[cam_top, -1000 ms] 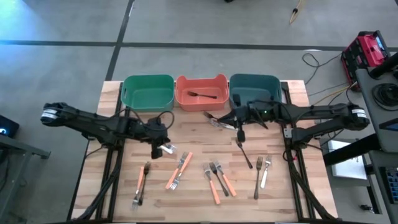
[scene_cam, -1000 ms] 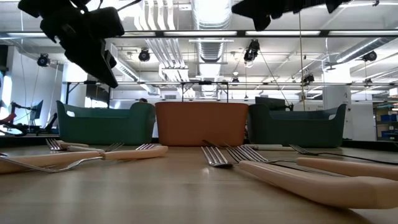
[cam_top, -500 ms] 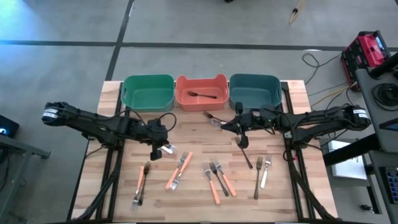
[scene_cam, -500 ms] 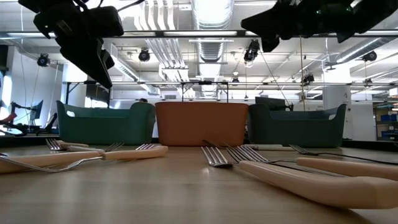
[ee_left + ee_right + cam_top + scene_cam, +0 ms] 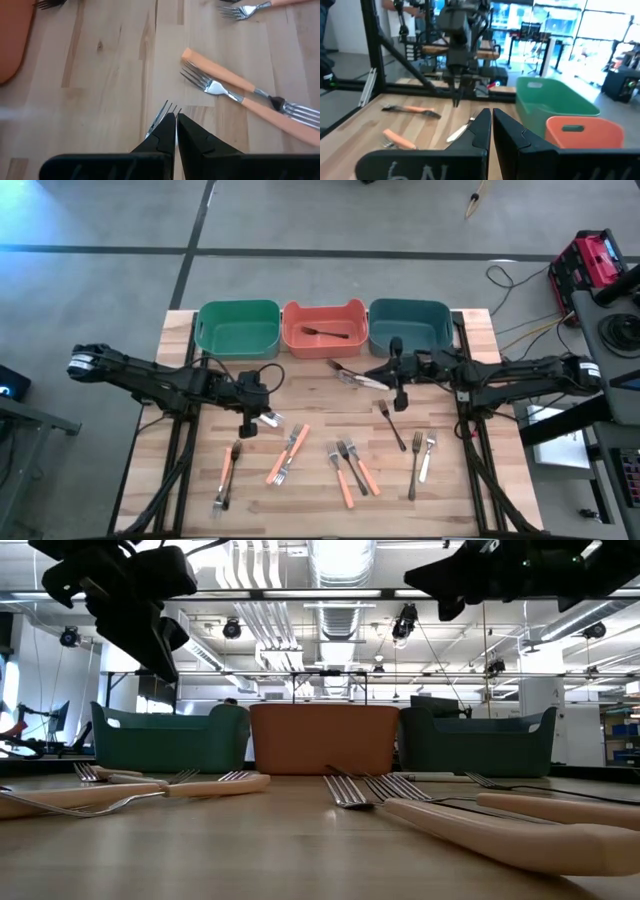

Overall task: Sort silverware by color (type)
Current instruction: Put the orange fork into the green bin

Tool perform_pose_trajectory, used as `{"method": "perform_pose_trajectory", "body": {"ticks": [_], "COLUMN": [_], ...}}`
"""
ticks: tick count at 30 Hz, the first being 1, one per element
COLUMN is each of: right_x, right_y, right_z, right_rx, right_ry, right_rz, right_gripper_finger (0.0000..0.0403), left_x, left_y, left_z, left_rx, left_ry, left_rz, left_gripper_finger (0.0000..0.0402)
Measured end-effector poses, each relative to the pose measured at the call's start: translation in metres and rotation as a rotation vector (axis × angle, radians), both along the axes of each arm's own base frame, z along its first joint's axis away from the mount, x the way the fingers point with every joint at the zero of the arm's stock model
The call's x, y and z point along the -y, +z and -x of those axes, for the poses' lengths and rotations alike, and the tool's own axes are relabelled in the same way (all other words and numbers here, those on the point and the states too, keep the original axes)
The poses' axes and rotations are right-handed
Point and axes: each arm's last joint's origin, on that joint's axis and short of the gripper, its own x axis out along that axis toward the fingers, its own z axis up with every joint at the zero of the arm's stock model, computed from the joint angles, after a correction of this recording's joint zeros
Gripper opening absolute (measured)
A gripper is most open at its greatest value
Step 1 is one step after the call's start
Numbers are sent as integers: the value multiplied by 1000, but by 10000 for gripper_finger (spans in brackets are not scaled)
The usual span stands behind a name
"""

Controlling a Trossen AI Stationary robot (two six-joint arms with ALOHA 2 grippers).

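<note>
- High view: the wooden table (image 5: 470, 480) is carrying three bins at its far edge, and the orange bin (image 5: 323, 345) is holding one dark fork (image 5: 322, 332). The right gripper (image 5: 375, 376) is pulling back towards its own side, away from the dark-handled fork (image 5: 392, 426), which is lying just where it lay a second ago; that looks like a failed pick.
- Low view: the right gripper (image 5: 520, 565) is riding high above the teal bin (image 5: 478, 742).
- Left wrist view: the left gripper (image 5: 176, 120) is barely moving, with its fingers pressed together on nothing, well above a silver fork (image 5: 164, 111) lying on the boards.
- Right wrist view: the right gripper (image 5: 491, 120) is pinched closed on nothing, so that arm is needing another approach.
</note>
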Motion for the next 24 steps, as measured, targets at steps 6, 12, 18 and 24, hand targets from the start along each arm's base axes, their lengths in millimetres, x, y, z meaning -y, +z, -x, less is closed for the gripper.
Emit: {"method": "perform_pose_trajectory", "body": {"ticks": [6,12,18,24], "right_x": [0,-1,-1,-1], "right_y": [3,7,6,4], "right_z": [17,27,26,25], "right_rx": [50,91,89,77], "right_ry": [-16,-16,-18,-21], "right_rz": [13,26,35,29], "right_gripper_finger": [9,9,9,9], "left_x": [-1,-2,-11,-12], "left_y": [-2,-4,7,1], "left_z": [2,4,6,0], "left_rx": [-37,-68,-189,-292], "left_ry": [13,22,87,25], "left_rz": [3,-23,-68,-113], "left_gripper_finger": [0,0,0,0]}}
